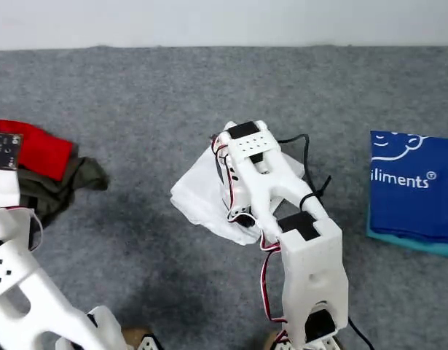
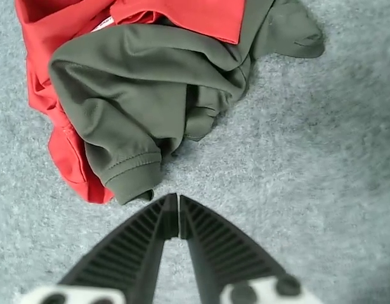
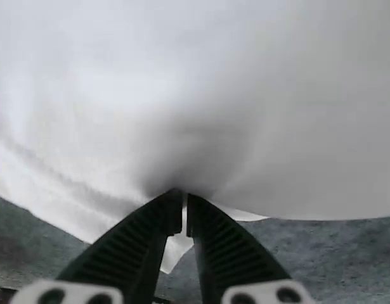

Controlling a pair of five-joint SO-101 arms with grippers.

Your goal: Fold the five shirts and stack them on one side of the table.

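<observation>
High view: the white shirt (image 1: 198, 197) lies crumpled at the middle of the bench (image 1: 136, 95), partly under the right arm (image 1: 311, 255); a red shirt (image 1: 38, 149) and an olive shirt (image 1: 71, 182) sit heaped together at one side; a folded blue shirt (image 1: 413, 193) rests on a teal shirt (image 1: 406, 239) at the opposite edge. Right wrist view: the right claw (image 3: 184, 199) is clamped on a pucker of white fabric, close to an edge of the cloth. Left wrist view: the left claw (image 2: 179, 218) has its tips together on nothing, just short of the olive shirt's ribbed cuff (image 2: 128, 171). Assessment: all garments appear light, limp and without stiffness; a single pinch is likely to drag and bunch the cloth rather than carry it flat; hold is best taken at hems, cuffs or shoulder seams, where doubled fabric gives the tips purchase; thin white cloth may slip from a shallow grip.
</observation>
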